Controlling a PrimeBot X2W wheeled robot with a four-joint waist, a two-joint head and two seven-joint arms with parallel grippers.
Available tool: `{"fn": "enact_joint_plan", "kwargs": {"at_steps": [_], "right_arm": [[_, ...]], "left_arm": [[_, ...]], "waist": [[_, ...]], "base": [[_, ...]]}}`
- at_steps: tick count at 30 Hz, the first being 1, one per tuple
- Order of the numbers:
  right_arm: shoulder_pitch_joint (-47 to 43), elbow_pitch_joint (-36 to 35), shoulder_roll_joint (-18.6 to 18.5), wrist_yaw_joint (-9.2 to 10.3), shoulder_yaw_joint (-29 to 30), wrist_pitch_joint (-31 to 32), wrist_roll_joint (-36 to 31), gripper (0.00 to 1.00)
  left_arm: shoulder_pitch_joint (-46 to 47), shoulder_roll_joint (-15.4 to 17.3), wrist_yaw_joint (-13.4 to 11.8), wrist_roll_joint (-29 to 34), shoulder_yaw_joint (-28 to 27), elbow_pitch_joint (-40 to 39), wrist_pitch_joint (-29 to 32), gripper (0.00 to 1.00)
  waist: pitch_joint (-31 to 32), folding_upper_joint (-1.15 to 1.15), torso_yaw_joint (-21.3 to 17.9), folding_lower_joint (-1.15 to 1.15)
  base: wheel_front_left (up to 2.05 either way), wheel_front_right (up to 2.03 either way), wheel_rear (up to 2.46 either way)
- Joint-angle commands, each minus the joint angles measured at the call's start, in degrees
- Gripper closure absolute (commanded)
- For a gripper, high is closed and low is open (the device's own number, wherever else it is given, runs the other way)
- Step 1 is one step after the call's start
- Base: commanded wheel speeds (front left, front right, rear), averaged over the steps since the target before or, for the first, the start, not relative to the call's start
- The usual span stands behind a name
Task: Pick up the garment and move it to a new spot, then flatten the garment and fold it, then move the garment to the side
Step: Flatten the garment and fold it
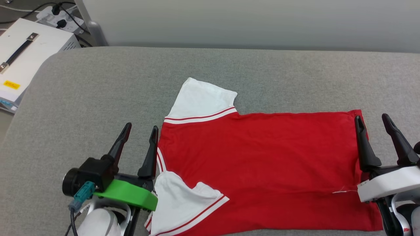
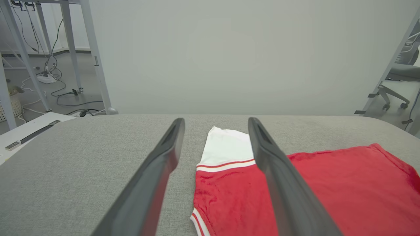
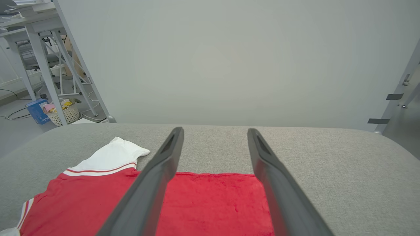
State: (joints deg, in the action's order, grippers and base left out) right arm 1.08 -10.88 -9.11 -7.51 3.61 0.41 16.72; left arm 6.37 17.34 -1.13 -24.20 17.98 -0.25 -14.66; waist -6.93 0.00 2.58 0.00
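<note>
1. Closest to the head camera sits the left gripper [image 1: 141, 126], just beside the collar end of the shirt [image 1: 262, 147], with the near sleeve [image 1: 178, 200] right next to its green bracket [image 1: 128, 195].
2. Spread out on the grey padded surface [image 1: 98, 85], the shirt has its collar end toward the left gripper and its hem toward the right gripper [image 1: 371, 116]. No lettering shows, so the chest probably faces down.
3. Progress, as I judge it — the pick-up and move look finished, and the flattening nearly so. The body is smooth and the far sleeve [image 1: 203, 98] lies out flat, but the near sleeve is turned in on itself. No fold of the body is made yet, and the shift to the side is also left.
4. Left jaws: spread wide, holding nothing. The inner finger runs along the shirt's shoulder edge.
5. Right jaws: likewise wide apart and empty — one finger over the hem corner, the other just past the shirt. Whether either tip touches cloth I cannot tell.
</note>
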Motion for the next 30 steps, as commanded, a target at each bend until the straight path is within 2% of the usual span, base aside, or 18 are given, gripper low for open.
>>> {"fn": "enact_joint_plan", "kwargs": {"at_steps": [1,6,8,10,13,18,23,25,30], "right_arm": [[1.5,-0.1,0.3,0.02,-0.4,-0.2,0.0,0.0],[3.9,-2.1,0.0,0.02,-1.6,0.5,-0.3,0.0],[5.1,-3.0,0.0,0.02,-2.0,0.8,-0.6,0.0],[6.2,-3.7,0.1,0.02,-2.4,0.9,-0.8,0.0],[7.7,-4.5,0.6,0.02,-3.2,0.8,-0.9,0.0],[9.4,-4.5,1.6,0.02,-4.6,0.0,-1.0,0.0],[11.1,-3.5,2.6,0.02,-5.7,-1.6,-0.4,0.0],[11.7,-3.0,2.8,0.02,-6.2,-2.2,-0.1,0.0],[12.6,-1.4,3.1,0.02,-7.1,-3.5,0.1,0.0]], "left_arm": [[2.6,0.5,1.0,0.5,0.0,0.7,-0.2,0.0],[11.1,3.6,4.3,1.1,1.4,2.3,6.2,0.0],[15.7,5.3,5.9,0.7,2.2,3.3,10.5,0.0],[20.1,5.6,7.0,-2.9,2.2,5.0,16.0,0.0],[27.7,9.5,8.1,-4.5,4.5,7.7,24.7,0.0],[38.3,13.7,8.6,-11.0,8.7,12.1,37.1,0.0],[46.8,16.7,8.6,-20.7,10.8,17.7,49.4,0.0],[49.8,18.3,8.6,-22.4,12.0,19.5,53.2,0.0],[55.1,19.7,8.6,-25.0,13.0,23.9,59.6,0.0]], "waist": [[-2.1,0.0,-1.7,0.0],[-7.1,0.0,-4.5,0.0],[-9.3,0.0,-5.6,0.0],[-11.2,0.0,-6.8,0.0],[-14.3,0.0,-8.7,0.0],[-18.2,0.0,-11.5,0.0],[-21.3,0.0,-14.1,0.0],[-22.4,0.0,-15.1,0.0],[-24.3,0.0,-16.6,0.0]], "base": [[0.0,0.0,0.0],[0.0,0.0,0.0],[0.0,0.0,0.0],[0.0,0.0,0.0],[0.0,0.0,0.0],[0.0,0.0,0.0],[0.0,0.0,0.0],[0.0,0.0,0.0],[0.0,0.0,0.0]]}}
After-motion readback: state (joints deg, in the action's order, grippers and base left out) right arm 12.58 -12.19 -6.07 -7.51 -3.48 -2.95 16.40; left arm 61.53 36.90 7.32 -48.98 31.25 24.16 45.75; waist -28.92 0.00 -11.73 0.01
